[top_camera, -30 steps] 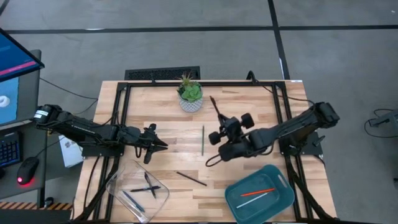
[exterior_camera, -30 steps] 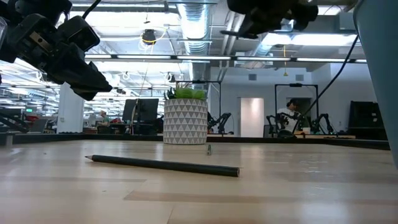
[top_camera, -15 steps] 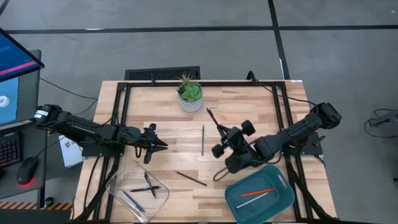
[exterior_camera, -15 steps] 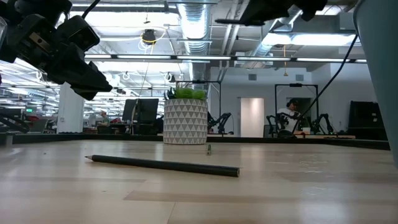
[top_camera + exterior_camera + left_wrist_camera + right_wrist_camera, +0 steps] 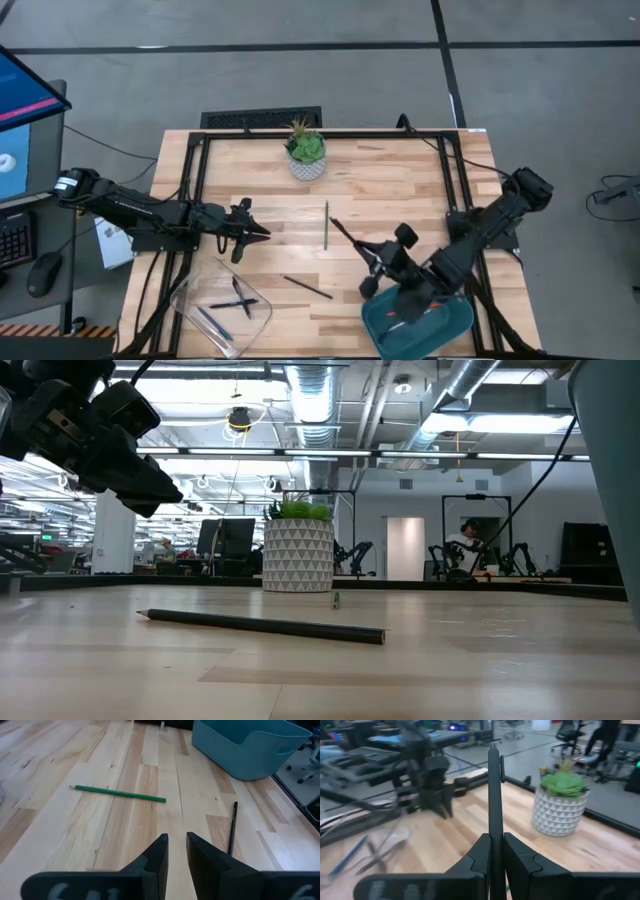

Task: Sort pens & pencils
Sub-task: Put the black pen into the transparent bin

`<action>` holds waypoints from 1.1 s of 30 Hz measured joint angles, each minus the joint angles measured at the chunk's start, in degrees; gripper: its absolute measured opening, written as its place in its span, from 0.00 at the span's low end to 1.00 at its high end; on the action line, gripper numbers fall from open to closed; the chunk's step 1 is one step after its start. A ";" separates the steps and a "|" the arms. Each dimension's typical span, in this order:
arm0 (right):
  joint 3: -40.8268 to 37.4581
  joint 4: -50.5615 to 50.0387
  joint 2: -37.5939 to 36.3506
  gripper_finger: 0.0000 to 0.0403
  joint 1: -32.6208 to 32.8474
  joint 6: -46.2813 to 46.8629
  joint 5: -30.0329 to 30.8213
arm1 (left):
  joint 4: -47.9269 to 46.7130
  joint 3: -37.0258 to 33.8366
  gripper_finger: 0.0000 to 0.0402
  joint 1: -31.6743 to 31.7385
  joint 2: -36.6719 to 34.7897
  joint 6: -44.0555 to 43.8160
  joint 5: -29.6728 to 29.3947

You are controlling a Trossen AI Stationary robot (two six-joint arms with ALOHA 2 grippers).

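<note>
Your right end effector [image 5: 372, 262] hangs above the near right of the desk [image 5: 400, 185], at the far edge of the teal bin [image 5: 452, 322], its fingers pinched on a dark pen [image 5: 494, 795] near one end, so most of the shaft juts out past the fingertips. Your left end effector [image 5: 177, 851] hovers over the left middle of the desk with a narrow gap between its fingers and nothing in it.

A green pencil [image 5: 325, 224] lies mid-desk, and a dark pencil [image 5: 307, 287] lies nearer you. More pens [image 5: 232, 303] sit in the clear tray [image 5: 187, 290] at near left.

These sticks look light, stiff and smooth, likely to roll or swivel; take hold mid-shaft. Open room lies mid-desk. Mind the potted plant [image 5: 306, 150] at the far edge and the bin walls.
</note>
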 joint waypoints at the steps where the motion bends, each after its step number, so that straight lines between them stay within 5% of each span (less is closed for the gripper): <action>1: 0.00 -0.02 0.00 0.15 0.71 -0.03 0.00 | 0.00 0.00 0.15 0.00 0.00 0.01 -0.01; 11: 0.00 2.12 0.00 0.15 4.66 -5.95 -2.54 | 0.90 -0.01 0.15 0.00 0.02 2.01 -3.42; 33: -0.02 5.25 0.37 0.15 1.74 -6.44 -4.02 | 3.47 -0.04 0.15 0.00 0.02 2.64 -3.04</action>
